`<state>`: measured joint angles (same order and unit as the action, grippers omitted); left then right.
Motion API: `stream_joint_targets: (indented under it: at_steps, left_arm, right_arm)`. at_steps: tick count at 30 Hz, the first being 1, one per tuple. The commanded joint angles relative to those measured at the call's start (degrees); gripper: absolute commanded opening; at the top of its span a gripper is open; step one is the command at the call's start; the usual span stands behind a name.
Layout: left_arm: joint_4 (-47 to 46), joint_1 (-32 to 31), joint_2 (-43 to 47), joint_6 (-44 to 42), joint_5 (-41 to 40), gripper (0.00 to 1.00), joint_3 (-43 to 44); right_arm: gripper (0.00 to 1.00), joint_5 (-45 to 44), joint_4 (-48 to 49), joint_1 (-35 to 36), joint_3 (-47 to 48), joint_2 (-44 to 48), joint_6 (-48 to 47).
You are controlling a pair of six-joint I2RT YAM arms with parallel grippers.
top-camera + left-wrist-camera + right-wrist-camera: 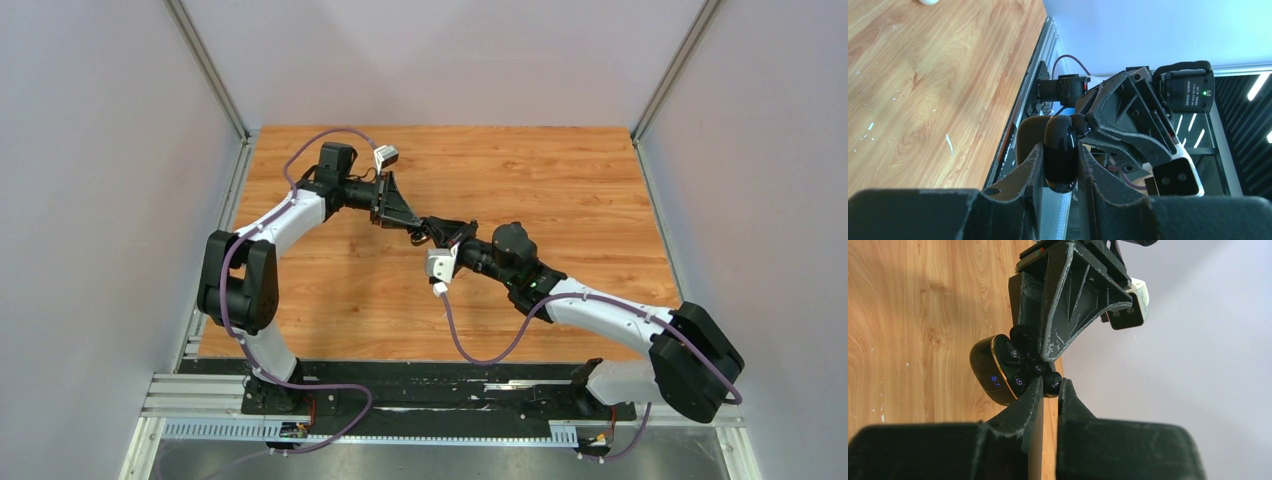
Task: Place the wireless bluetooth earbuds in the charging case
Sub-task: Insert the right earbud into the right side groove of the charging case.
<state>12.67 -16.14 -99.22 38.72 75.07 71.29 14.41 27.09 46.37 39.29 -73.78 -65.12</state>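
Both arms meet above the middle of the wooden table (pixel 580 190). My left gripper (pixel 405 222) (pixel 1060 149) is shut on a glossy black charging case (pixel 1062 160), gripped by its sides. From the right wrist the case (pixel 990 372) is open, showing a gold rim and blue lights. My right gripper (pixel 437 236) (pixel 1052 382) is shut on a small black earbud (pixel 1052 384), held right at the case's open mouth and touching it. A dark rounded shape lies in the case's other well (pixel 1010 352). In the top view the case is partly hidden by the fingers.
A small white rounded object (pixel 928 1) lies on the wood at the top edge of the left wrist view, cut off by the frame. Grey walls (pixel 110 200) enclose the table on three sides. A black rail (pixel 430 385) runs along the near edge.
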Motion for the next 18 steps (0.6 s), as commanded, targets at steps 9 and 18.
stream_joint_targets:
  at_steps: [9,18]
  left_arm:
    - [-8.0,-0.1,0.0,6.6,4.9,0.00,-0.2]
    - [-8.8,-0.1,-0.3,7.0,4.9,0.00,-0.1]
  right_arm:
    - [0.00,1.8,-0.3,0.2,-0.7,0.1,-3.6]
    - [0.06,4.6,-9.4,0.2,2.4,0.7,-2.2]
